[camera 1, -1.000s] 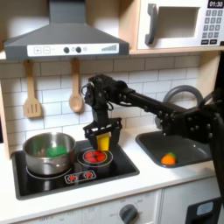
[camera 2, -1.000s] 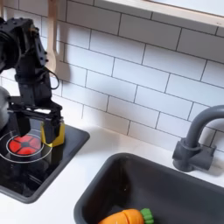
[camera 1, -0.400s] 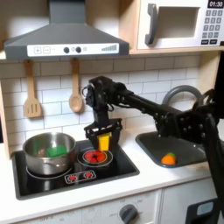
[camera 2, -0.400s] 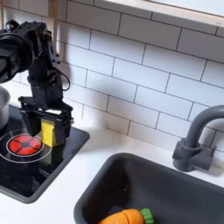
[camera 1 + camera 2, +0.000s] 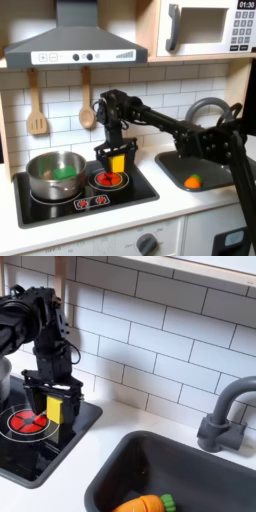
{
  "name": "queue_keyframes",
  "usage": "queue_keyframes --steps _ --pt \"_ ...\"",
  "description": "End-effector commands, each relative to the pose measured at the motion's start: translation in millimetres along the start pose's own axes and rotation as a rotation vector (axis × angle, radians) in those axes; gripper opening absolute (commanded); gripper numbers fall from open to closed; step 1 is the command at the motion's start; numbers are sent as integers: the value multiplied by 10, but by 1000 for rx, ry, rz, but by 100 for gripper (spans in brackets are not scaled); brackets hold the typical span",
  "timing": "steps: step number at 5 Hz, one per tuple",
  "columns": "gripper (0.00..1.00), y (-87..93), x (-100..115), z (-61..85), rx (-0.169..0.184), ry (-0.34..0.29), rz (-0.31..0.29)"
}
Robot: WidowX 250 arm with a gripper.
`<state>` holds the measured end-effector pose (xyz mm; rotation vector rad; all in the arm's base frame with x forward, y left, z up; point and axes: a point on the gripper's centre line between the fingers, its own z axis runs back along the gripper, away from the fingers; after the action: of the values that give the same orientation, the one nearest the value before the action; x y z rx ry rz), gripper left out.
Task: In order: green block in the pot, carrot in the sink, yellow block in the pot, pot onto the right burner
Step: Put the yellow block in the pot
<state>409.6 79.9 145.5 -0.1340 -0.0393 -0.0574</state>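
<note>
My gripper (image 5: 117, 160) is open around the yellow block (image 5: 118, 161), which stands upright on the back of the red right burner (image 5: 107, 180). In the second exterior view the gripper (image 5: 53, 408) and yellow block (image 5: 55, 410) are at the right edge of that burner (image 5: 25, 421). The steel pot (image 5: 40, 176) stands on the left burner with the green block (image 5: 66, 171) inside it. In both exterior views the carrot (image 5: 192, 182) (image 5: 143, 503) lies in the dark sink (image 5: 212, 166) (image 5: 205, 471).
A black stovetop (image 5: 130, 190) carries both burners. Two wooden utensils (image 5: 37, 105) hang on the tile wall under the range hood (image 5: 75, 45). A dark curved faucet (image 5: 225, 416) rises behind the sink. The pot's rim (image 5: 3, 376) shows at the second exterior view's left edge.
The gripper has moved a little to the right in the second exterior view. Pot, green block and carrot have not moved.
</note>
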Motion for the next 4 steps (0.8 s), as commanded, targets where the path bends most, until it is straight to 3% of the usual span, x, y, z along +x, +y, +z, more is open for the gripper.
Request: queue_keyframes --steps 1,3,4 --pt "0 57 21 20 22 -29 22" --pt "0 65 -25 205 3 -88 46" --pt "0 169 -113 370 -8 -137 92"
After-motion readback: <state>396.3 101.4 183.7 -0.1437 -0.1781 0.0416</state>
